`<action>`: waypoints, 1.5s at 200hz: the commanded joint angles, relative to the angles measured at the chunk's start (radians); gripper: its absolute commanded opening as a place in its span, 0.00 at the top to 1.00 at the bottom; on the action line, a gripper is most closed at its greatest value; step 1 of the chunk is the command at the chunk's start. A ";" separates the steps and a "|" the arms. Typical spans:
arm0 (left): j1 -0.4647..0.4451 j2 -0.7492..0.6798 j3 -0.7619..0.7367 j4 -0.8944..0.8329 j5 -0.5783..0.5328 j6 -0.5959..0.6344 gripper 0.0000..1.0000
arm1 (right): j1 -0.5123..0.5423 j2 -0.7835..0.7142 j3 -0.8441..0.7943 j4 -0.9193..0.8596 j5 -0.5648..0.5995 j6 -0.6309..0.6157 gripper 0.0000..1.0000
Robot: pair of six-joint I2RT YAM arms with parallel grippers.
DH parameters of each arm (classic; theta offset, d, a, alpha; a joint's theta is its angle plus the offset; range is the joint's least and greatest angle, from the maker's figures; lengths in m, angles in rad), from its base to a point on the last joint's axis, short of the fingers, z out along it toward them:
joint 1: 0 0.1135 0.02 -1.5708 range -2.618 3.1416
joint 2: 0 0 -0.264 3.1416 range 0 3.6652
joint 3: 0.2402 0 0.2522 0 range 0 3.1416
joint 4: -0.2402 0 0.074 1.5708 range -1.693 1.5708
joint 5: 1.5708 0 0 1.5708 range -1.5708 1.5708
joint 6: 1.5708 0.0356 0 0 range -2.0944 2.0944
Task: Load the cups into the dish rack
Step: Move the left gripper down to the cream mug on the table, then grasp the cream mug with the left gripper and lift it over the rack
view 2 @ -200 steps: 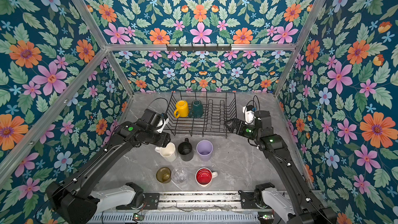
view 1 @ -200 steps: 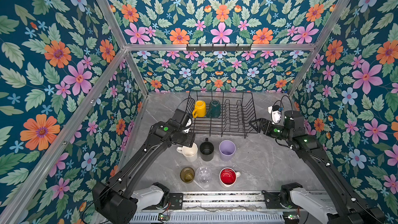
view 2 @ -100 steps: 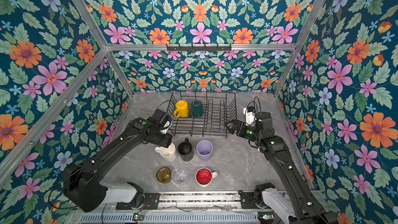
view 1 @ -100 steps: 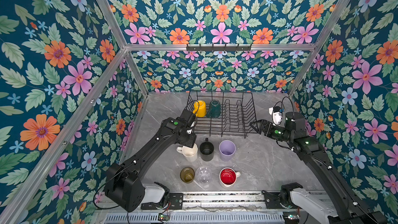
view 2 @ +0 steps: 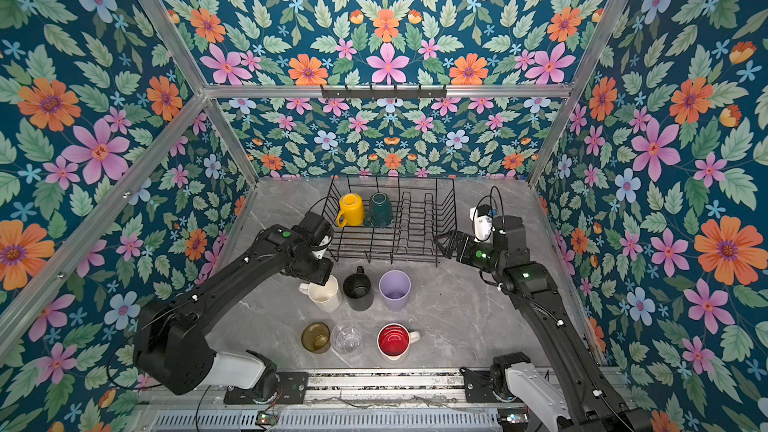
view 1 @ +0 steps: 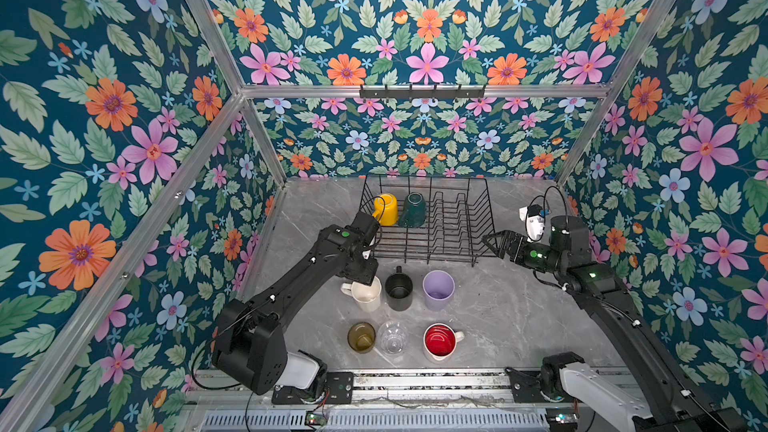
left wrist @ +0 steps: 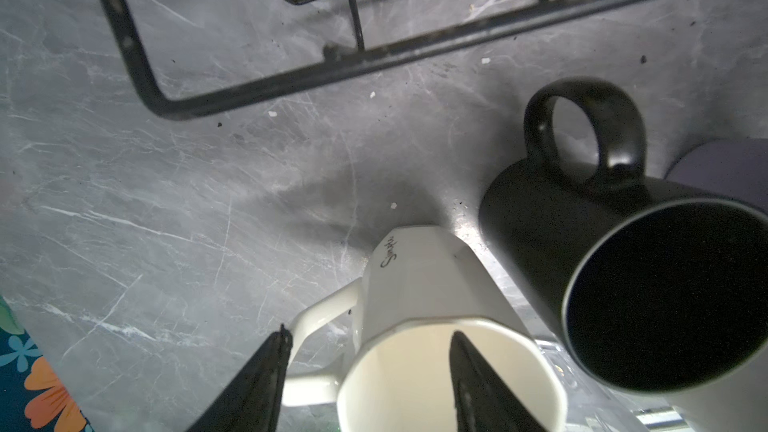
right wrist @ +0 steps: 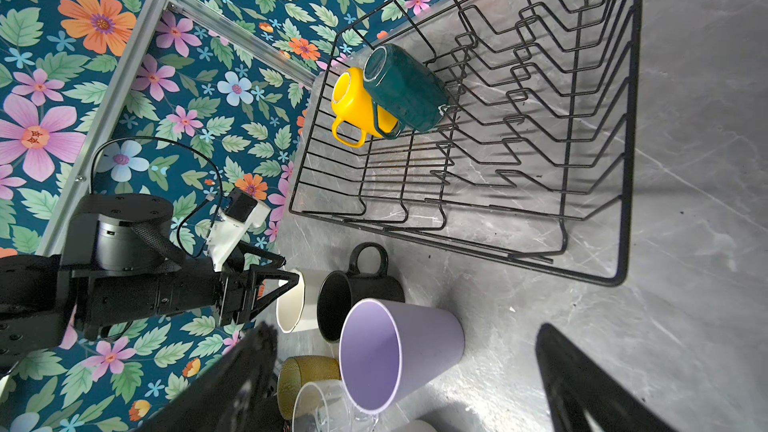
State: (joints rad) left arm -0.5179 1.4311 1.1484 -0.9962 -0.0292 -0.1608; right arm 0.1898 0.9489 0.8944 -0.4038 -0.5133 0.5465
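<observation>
Dish rack (view 1: 428,261): I see it at the far end of the grey table (view 1: 519,317), close to the back wall (view 1: 415,139).
In the rack: I count two cups, the yellow mug (view 1: 386,210) and the teal mug (view 1: 413,209). They sit close together at the rack's left end, both tipped over with their bottoms up.
On the table: I count six cups in two rows, in front of the rack.
Back row: from left to right I see the cream mug (view 1: 368,299), the black mug (view 1: 399,292) and the lilac tumbler (view 1: 438,290). All three stand with the open side up. The black mug's handle points at the rack.
Front row: from left to right I see the olive glass (view 1: 360,337), the clear glass (view 1: 392,338) and the red-inside mug (view 1: 440,340). Its handle points right.
Left gripper (left wrist: 370,332): I have it pointing down over the cream mug. Its fingers (left wrist: 257,380) are apart, not squeezing anything. One is inside the mug and one is outside, next to the handle, so the mug's wall is between them.
Right gripper (view 1: 491,242): its fingers are wide apart with nothing in them. It hangs just beside the right end of the rack and points at it.
</observation>
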 commanded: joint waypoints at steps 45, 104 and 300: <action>0.005 0.040 -0.010 0.000 -0.001 -0.013 0.41 | 0.001 -0.010 0.011 -0.009 0.018 -0.022 0.03; 0.007 0.079 -0.016 0.007 0.002 -0.012 0.55 | 0.000 -0.015 0.014 -0.018 0.025 -0.024 0.03; 0.009 0.024 0.032 -0.045 -0.039 -0.020 1.00 | 0.001 -0.002 0.023 -0.010 0.016 -0.022 0.03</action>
State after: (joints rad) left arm -0.5106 1.4986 1.1557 -1.0122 -0.0299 -0.1802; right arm 0.1894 0.9440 0.9062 -0.4225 -0.4911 0.5396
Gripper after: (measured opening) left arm 0.092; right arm 0.970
